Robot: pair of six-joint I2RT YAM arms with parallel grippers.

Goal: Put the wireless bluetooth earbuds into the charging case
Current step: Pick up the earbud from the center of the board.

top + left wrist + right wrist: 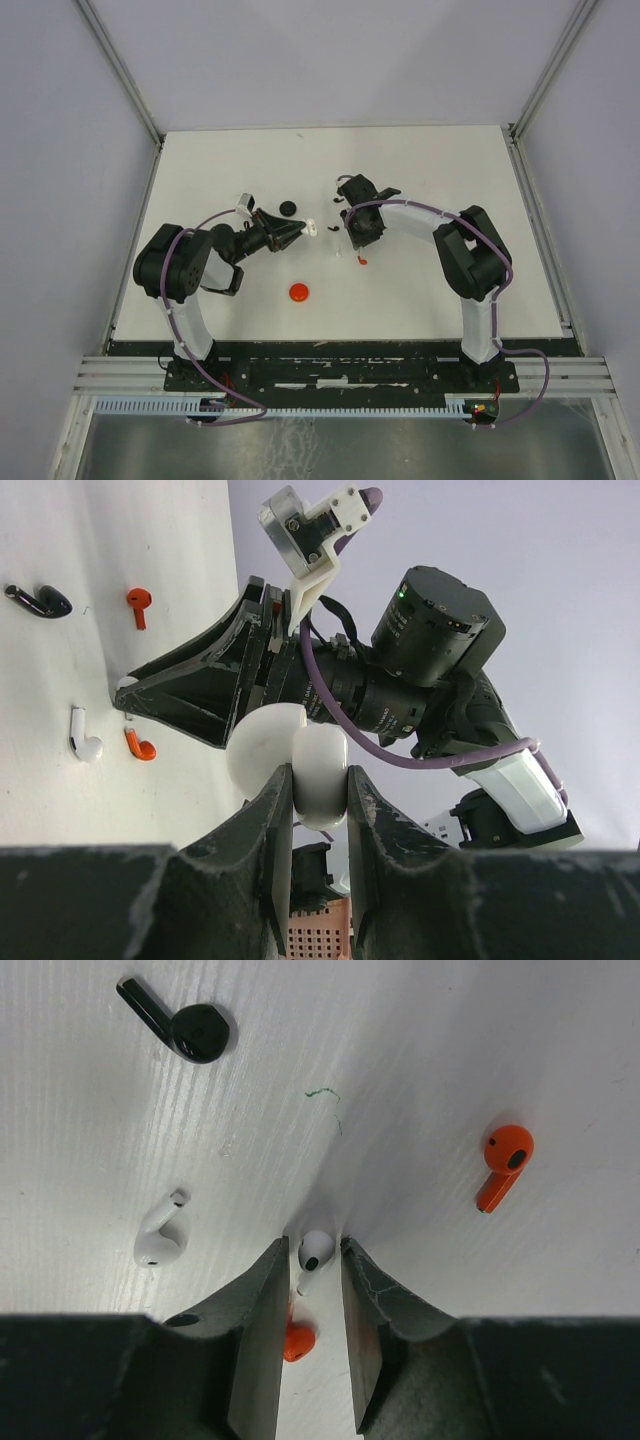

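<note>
Five wireless bluetooth earbuds are seen lying on the white counter [480, 1020] in the right wrist view, each a small glossy bulb with a short stem. The black earbud [190, 1028] lies farthest out, and its stem is the longest. The loose white earbud [160, 1240] lies on its side to the left. The far red earbud [503, 1160] lies well apart to the right. The centre white earbud [316, 1250] is bracketed by the fingers [262, 1300] of the right gripper [312, 1243]. These are held narrowly apart, with a thin gap left on each side, so nothing is pinched. The near red earbud [297, 1340] is partly hidden between the same fingers, closer to the wrist.

The white charging case [318, 750], a smooth round disc, is clamped edge-on between the fingers [275, 820] of the left gripper [320, 772]. A second white rounded half is seen just beside it.

In the top view the left arm [185, 270] is folded low, with its forearm reached to the right. The right arm [470, 255] is bent at the elbow, with its forearm reached left and its gripper pointed down at the counter. The two grippers are brought near each other. A black round case [289, 208] and a red round case [299, 292] are left on the counter.
</note>
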